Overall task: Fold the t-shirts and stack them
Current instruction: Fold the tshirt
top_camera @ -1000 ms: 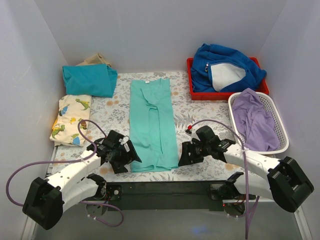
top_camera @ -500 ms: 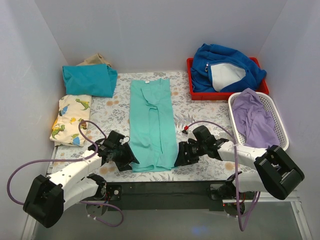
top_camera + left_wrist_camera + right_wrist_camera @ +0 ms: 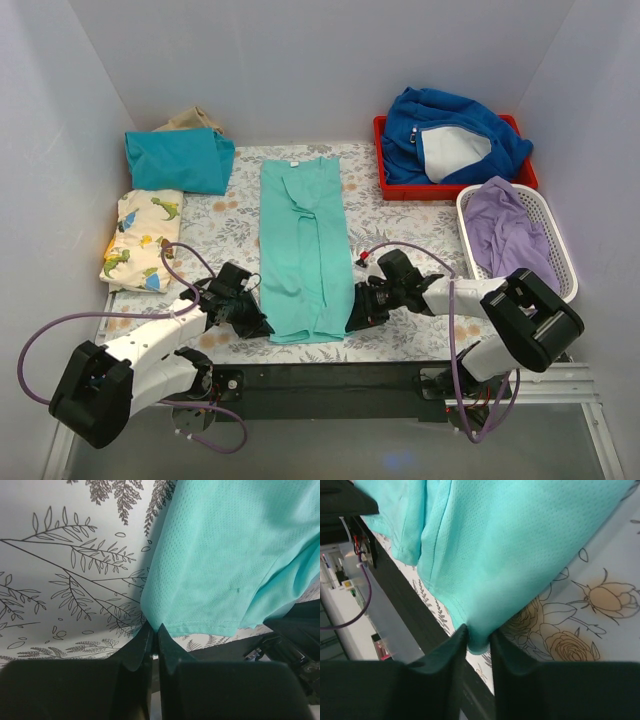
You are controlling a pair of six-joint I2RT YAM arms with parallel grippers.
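A mint-turquoise t-shirt (image 3: 300, 240) lies as a long folded strip down the middle of the floral table. My left gripper (image 3: 262, 325) is at its near left corner; in the left wrist view the gripper (image 3: 155, 630) is shut, pinching the hem corner of the mint fabric (image 3: 225, 555). My right gripper (image 3: 352, 318) is at the near right corner. Seen from the right wrist, this gripper (image 3: 479, 637) is shut on a bunched bit of the mint cloth (image 3: 510, 545). A darker teal folded t-shirt (image 3: 178, 160) and a cream dinosaur-print t-shirt (image 3: 142, 240) lie at the left.
A red tray (image 3: 383, 170) at the back right holds a royal-blue fleece jacket (image 3: 450, 135). A white basket (image 3: 462, 215) on the right holds a purple garment (image 3: 515, 240). Tan cloth (image 3: 195, 120) sits behind the teal shirt. A black rail (image 3: 330, 375) runs along the near edge.
Both grippers have slid inward to the mint shirt's near corners and gone from open to shut on the hem. The shirt itself has not shifted.
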